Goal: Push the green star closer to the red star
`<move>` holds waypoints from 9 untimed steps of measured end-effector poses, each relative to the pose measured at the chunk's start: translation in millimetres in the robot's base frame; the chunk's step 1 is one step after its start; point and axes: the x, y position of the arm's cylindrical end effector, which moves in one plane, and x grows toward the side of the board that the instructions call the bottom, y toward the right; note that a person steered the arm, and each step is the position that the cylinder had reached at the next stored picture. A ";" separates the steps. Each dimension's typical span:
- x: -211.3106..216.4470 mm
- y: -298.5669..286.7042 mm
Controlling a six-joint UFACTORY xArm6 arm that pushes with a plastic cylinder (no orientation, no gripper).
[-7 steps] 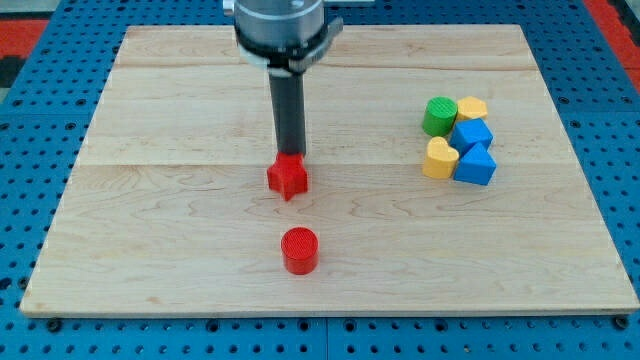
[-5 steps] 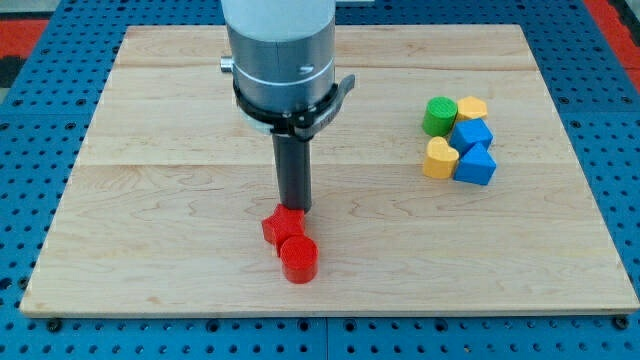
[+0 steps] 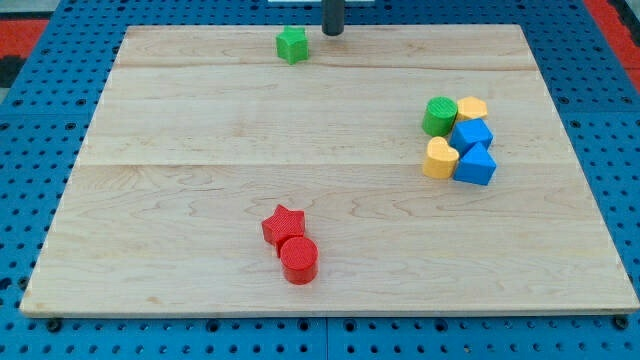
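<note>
Here, your green star (image 3: 292, 44) sits near the top edge of the tabletop (image 3: 180, 180), a little left of the view's centre line. My tip (image 3: 332, 33) stands just to the star's right at the view's top, near it but apart from it; there is no end effector to open or close, only the dark rod, most of it cut off by the frame. You will find the red star (image 3: 282, 223) well apart from the green one, low on the tabletop, touching the red cylinder (image 3: 298, 259) below it. Over at the view's right a tight cluster holds a green cylinder (image 3: 438, 116), two yellow blocks (image 3: 472, 108) (image 3: 439, 157) and two blue blocks (image 3: 472, 133) (image 3: 476, 164).
</note>
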 end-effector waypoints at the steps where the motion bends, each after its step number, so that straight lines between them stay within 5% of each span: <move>1: 6.8 -44.7; 4: 96.7 -57.2; 6: 112.8 9.7; 9: 212.1 10.8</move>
